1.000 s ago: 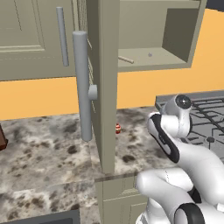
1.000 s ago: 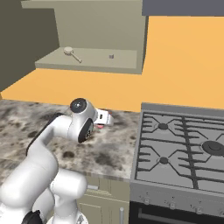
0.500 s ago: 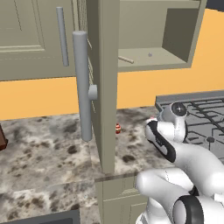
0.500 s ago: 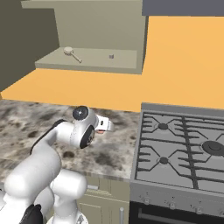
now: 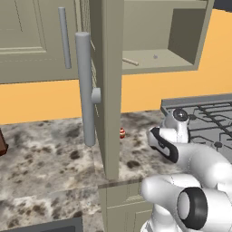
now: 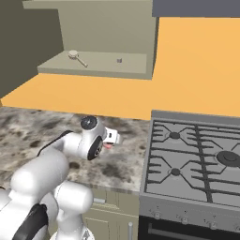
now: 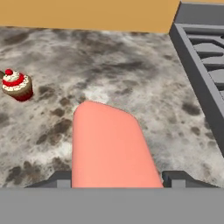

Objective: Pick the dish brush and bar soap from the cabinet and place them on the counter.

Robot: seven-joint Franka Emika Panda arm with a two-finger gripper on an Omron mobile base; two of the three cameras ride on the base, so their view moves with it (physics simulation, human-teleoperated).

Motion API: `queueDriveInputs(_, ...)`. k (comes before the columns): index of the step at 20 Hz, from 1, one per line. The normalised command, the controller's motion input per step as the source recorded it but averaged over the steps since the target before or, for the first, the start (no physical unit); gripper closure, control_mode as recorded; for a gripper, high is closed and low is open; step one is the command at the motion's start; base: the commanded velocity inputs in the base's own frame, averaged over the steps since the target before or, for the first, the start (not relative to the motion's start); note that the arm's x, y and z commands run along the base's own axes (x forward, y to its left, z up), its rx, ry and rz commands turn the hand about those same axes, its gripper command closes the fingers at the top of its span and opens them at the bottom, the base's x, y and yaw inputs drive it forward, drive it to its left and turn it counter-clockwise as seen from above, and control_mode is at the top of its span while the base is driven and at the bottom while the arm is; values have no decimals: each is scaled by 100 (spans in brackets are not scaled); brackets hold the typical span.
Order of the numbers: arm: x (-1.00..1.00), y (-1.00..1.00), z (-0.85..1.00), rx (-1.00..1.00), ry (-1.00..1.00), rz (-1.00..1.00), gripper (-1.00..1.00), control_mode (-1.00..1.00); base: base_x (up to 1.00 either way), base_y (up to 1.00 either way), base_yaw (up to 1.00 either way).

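Between the tips of our tool (image 7: 116,181) sits the bar soap (image 7: 111,146), a salmon-pink slab pinched across its width and hanging low over the desk (image 7: 131,78). We judge the placing step is in hand: we should come straight down, keep the slab flat, and part the tips only once it rests on the stone. We would stay off the stove grate (image 7: 201,65) on one side and the small red-and-white cupcake-like thing (image 7: 16,85) on the other; the mottled patch between them looks free. Up in the cabinet (image 6: 108,33), the dish brush (image 6: 77,57) lies on the shelf, not yet fetched. An orange wall runs behind the desk.
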Motion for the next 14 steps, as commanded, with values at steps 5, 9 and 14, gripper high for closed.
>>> queueDriveInputs(5, 8, 0, -33, 0, 9, 0, 100, -100, 0, 0, 0)
queueDriveInputs(9, 4, -7, -33, 0, 4, 2, 100, -100, 0, 0, 0)
queueDriveInputs(14, 4, -11, -31, 0, 3, 3, 100, -100, 0, 0, 0)
